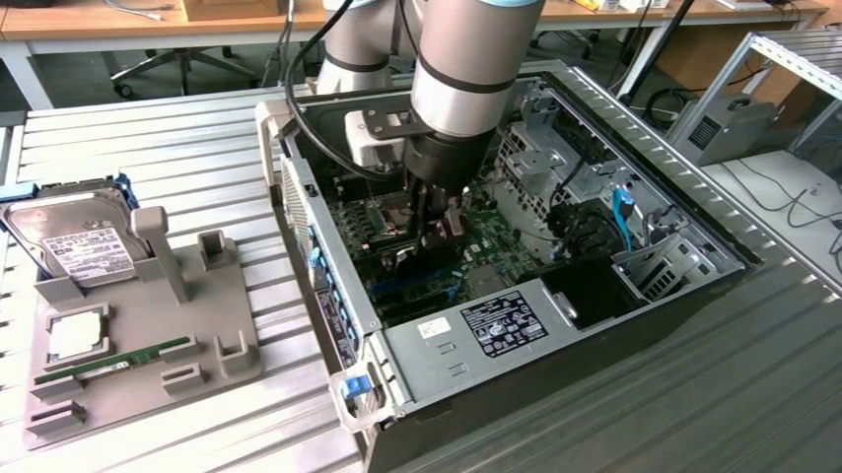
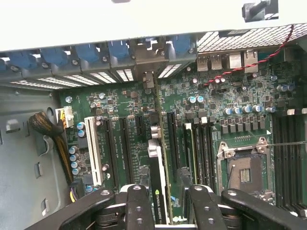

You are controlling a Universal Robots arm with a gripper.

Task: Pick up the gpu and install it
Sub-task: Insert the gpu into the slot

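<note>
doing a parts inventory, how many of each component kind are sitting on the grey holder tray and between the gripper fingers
hard drive: 1
cpu chip: 1
ram stick: 1
gpu, standing on edge in its motherboard slot between the open gripper fingers: 1
total: 4

I see a green motherboard (image 2: 192,120) with black slots and one white slot (image 2: 94,151). The gpu (image 2: 160,187), edge-on, is black with a green stripe. Black gripper fingers (image 2: 139,206) flank it. Blue clips (image 1: 353,386) line the silver, dark-sided case (image 1: 435,370). The grey tray (image 1: 132,365) carries a silver, white-labelled hard drive (image 1: 73,241).
</note>
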